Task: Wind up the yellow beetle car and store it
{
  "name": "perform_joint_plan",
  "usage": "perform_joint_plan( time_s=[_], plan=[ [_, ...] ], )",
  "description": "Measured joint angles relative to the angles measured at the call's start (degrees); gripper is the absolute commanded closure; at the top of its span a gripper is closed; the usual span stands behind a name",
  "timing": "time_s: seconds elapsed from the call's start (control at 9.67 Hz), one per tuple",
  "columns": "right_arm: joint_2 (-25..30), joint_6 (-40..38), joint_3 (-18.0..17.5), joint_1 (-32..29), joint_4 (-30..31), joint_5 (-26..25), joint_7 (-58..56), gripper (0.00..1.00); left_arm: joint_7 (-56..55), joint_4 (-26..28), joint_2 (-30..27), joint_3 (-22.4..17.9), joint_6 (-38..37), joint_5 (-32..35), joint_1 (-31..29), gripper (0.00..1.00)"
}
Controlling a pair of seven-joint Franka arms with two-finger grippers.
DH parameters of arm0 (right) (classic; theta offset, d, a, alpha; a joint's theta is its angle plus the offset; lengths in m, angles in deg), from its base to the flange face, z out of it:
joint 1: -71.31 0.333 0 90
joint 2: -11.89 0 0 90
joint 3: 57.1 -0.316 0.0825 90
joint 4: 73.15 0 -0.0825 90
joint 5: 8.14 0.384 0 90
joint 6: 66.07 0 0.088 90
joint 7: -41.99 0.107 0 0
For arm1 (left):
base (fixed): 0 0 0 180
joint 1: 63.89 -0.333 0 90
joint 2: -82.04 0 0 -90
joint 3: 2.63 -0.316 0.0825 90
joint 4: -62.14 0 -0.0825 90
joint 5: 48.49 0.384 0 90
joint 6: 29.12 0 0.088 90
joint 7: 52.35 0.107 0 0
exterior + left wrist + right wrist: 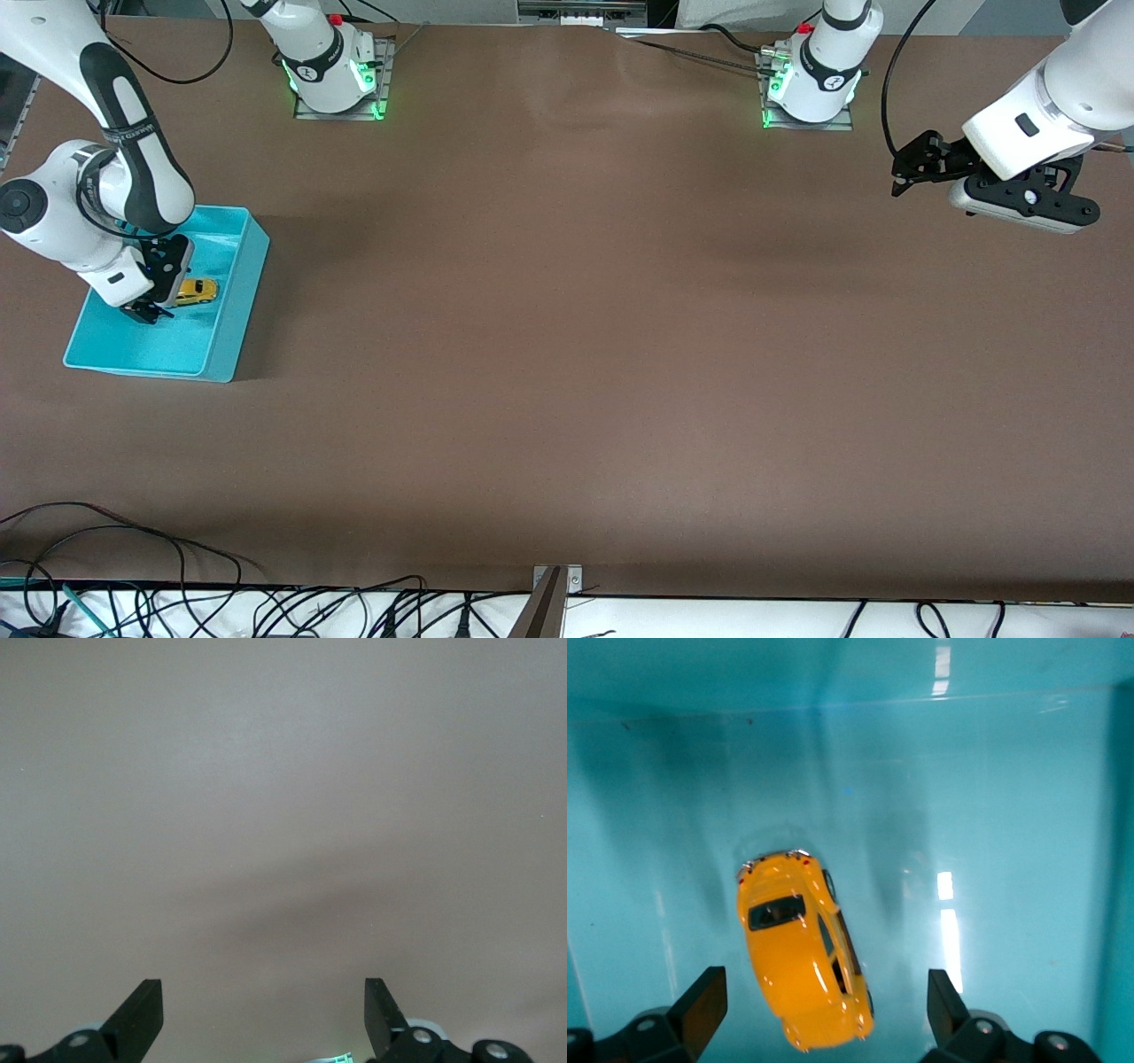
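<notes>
The car (802,948) lies in the bin (232,292); the right gripper (149,310) hangs over it, jaws spread. The left gripper (902,175) waits over the counter (567,354), jaws spread.

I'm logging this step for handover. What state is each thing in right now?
yellow beetle car: upright on its wheels in the bin, released.
turquoise bin: holds only the car.
right gripper: open, just over the car.
left gripper: open, empty, waiting above bare table.

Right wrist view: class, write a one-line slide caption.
Open right gripper above the yellow beetle car, released on the turquoise bin floor.
</notes>
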Motion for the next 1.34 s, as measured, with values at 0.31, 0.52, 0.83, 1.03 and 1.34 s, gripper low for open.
perform_joint_plan(
  time_s=[0.31, 0.52, 0.83, 1.03, 1.34],
  plan=[
    [10.5, -12.2, -1.5, 0.1, -1.0, 0.0, 13.5, 0.0, -1.9, -0.3, 0.6, 0.0, -0.5, 0.0, 0.0, 0.0],
    [17.8, -20.8, -3.2, 0.2, -1.7, 0.0, 26.7, 0.0, -2.1, -0.5, 0.6, 0.0, -0.9, 0.0, 0.0, 0.0],
    [21.0, -32.4, -4.7, 0.2, -8.3, 0.0, 47.2, 0.0, -2.2, -0.6, 0.6, 0.0, -1.1, 0.0, 0.0, 0.0],
    [20.9, -38.1, -5.8, 0.2, -14.5, 0.0, 60.1, 0.0, -2.2, -0.6, 0.6, 0.0, -1.1, 0.0, 0.0, 0.0],
    [20.7, -46.8, -8.7, 0.4, -24.2, 0.0, 75.8, 0.0, -2.2, -0.8, 0.6, 0.0, -1.1, 0.0, 0.0, 0.0]
  ],
)
